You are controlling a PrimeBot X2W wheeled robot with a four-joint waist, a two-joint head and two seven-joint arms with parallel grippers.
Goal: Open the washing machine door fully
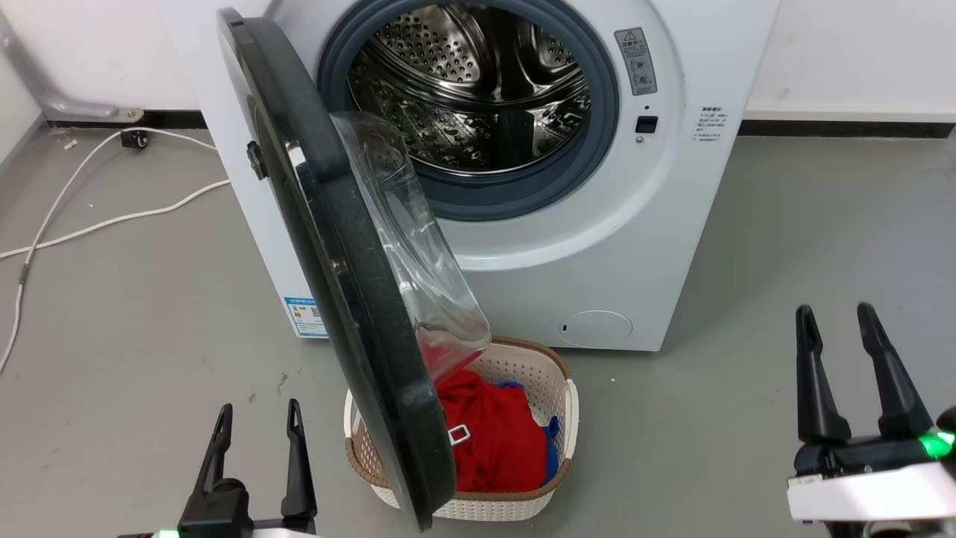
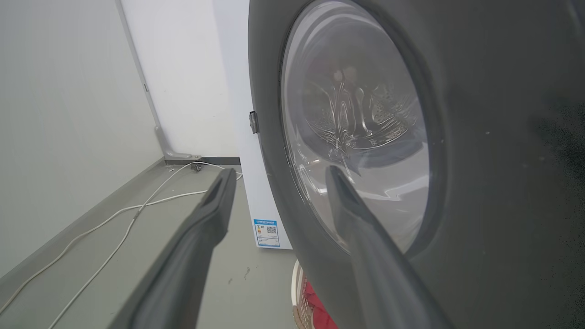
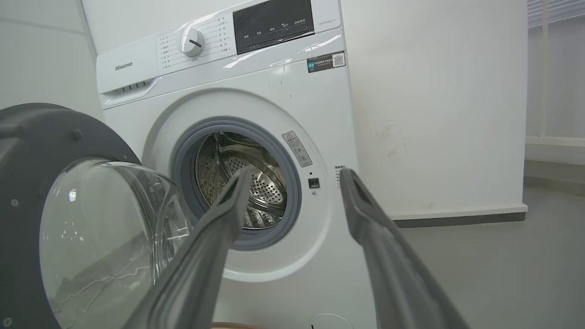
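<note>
Door [image 1: 351, 299] half open; left gripper [image 1: 259, 407] and right gripper [image 1: 834, 308] spread, empty. Next: push door further toward its hinge side

Basket [image 1: 569, 433] of red laundry [image 1: 497, 441] — white cable [image 1: 112, 220]

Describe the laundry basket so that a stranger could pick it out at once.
Start at the white washing machine, its round black door swung open. On the floor just in front, partly behind the door's lower edge, stands the basket. Cream perforated walls, a brown woven rim and red cloth inside set it apart from the thin white cable further left.
</note>
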